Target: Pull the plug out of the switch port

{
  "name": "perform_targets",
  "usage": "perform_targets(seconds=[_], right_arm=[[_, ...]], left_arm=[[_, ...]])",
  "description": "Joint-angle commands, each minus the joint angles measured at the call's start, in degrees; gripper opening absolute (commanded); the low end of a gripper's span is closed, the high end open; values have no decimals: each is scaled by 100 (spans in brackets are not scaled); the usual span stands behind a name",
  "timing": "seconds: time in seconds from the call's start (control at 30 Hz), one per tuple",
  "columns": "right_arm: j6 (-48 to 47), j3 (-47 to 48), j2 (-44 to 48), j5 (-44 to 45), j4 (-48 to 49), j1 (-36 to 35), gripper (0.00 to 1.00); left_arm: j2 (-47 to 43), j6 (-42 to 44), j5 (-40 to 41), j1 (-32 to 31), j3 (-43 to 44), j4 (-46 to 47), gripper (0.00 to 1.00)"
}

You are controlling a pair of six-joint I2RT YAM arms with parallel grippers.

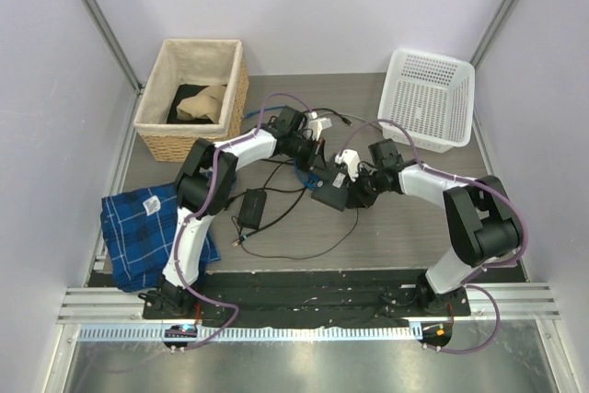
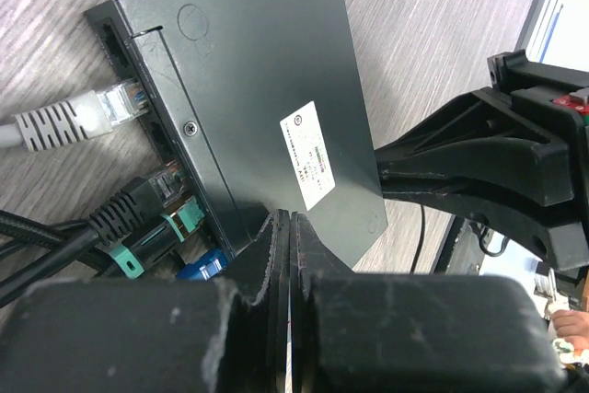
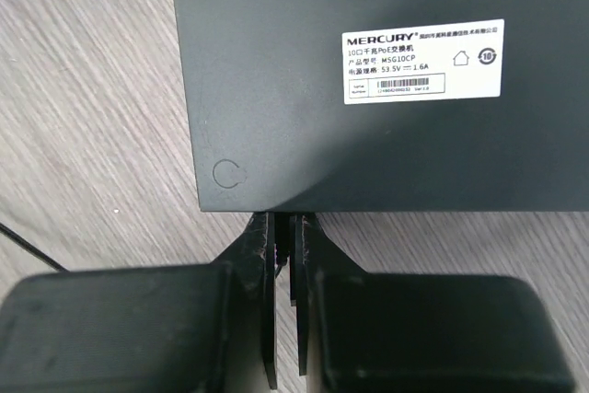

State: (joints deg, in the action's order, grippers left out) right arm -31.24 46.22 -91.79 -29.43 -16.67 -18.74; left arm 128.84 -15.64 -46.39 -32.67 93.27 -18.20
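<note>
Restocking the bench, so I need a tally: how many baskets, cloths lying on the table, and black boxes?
Baskets: 2 (wicker basket, white plastic basket)
Cloths on the table: 1 (plaid cloth)
Black boxes: 2 (switch port, power adapter)
Total: 5

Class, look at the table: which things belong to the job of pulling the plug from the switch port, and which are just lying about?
Belong to the job: switch port, grey plug, black plug, left gripper, right gripper.

Just lying about: wicker basket, white plastic basket, blue checked cloth, black power adapter.
</note>
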Motion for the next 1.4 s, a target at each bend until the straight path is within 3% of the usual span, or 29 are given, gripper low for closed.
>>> perform_targets(seconds=[0.0,0.07,0.13,0.17,0.23,0.33,0.37,0.43,0.5,0.63,0.7,0.73,0.77,0.83,0.9,0.97,1.0,1.07,1.1,1.17,1.3,1.37], right_arm=[[-171,-68,-86,1461,82,-225,1],[-180,-358,99,2219,777,-323,1],[-189,-324,39,2197,788,-323,1],[-276,-219,-23,1970,570,-306,1],[-513,218,-233,671,-497,-200,1],[-60,476,-717,183,-839,-200,1],[91,354,-570,514,-542,-235,1],[41,-197,-306,2085,517,-541,2],[-171,-350,-111,2424,822,-561,1],[-506,455,-505,311,-929,-183,1],[134,616,-830,542,-1023,-208,1],[345,425,-806,1005,-457,-296,1],[425,223,-701,2280,-43,-479,1],[6,-225,-394,2564,582,-499,1],[-371,-149,-296,1998,55,-420,1],[-881,141,-357,622,-931,-280,1],[-701,255,-418,597,-1144,-279,1],[-446,248,-489,963,-937,-288,1],[-157,-22,-454,1966,-126,-349,1],[100,-148,-436,2634,303,-332,1],[-558,281,-515,696,-1379,-95,1],[-322,353,-594,1068,-1375,-121,1]], left_arm=[[63,281,649,-12,-152,-290,0],[54,289,649,-21,-160,-299,0],[63,307,649,-12,-143,-307,0],[63,307,649,-12,-143,-316,0],[63,316,649,-12,-117,-325,0],[72,316,658,-12,-117,-334,0],[63,325,658,-12,-117,-334,0],[37,333,667,-12,-143,-342,0],[19,333,675,-12,-178,-325,0],[63,333,684,-12,-117,-342,0],[72,342,684,-12,-116,-342,0],[72,351,693,-12,-117,-334,0],[63,351,710,-12,-143,-334,0],[28,351,719,-21,-178,-334,0],[19,351,745,-12,-169,-325,0],[36,351,728,-12,-152,-334,0],[45,351,737,-21,-143,-334,0],[36,351,763,-21,-152,-351,0],[28,360,772,-21,-152,-351,0],[19,360,807,-29,-169,-343,0],[27,360,807,-38,-187,-334,0],[45,351,798,-38,-187,-325,0]])
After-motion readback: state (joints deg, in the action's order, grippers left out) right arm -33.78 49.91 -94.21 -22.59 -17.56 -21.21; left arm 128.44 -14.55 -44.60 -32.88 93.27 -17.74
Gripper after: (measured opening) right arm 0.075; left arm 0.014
